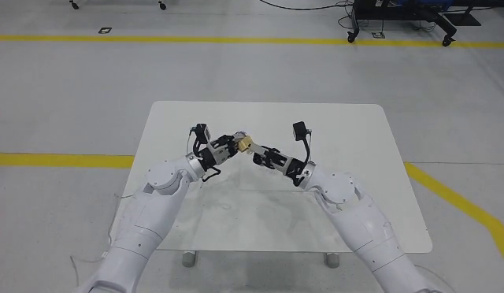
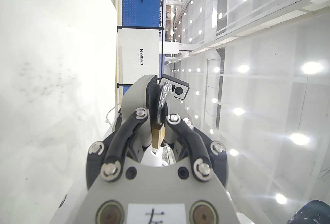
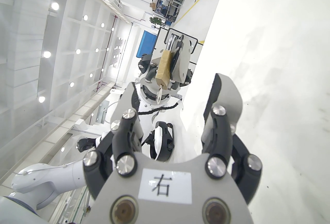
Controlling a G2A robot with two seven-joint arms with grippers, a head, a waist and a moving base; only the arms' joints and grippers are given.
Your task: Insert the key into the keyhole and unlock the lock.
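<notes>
Pinching lock [image 2: 157, 136], left end effector [image 2: 161, 92], shackle [image 2: 162, 103] half hidden

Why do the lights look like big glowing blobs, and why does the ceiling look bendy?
Left wrist view: the ceiling lights flare into white blobs, and the table glares almost blank. Right wrist view: the wide lens curves the straight ceiling grid; the brass lock is evenly lit. Top view: soft, even light; the yellow floor line runs straight.
</notes>
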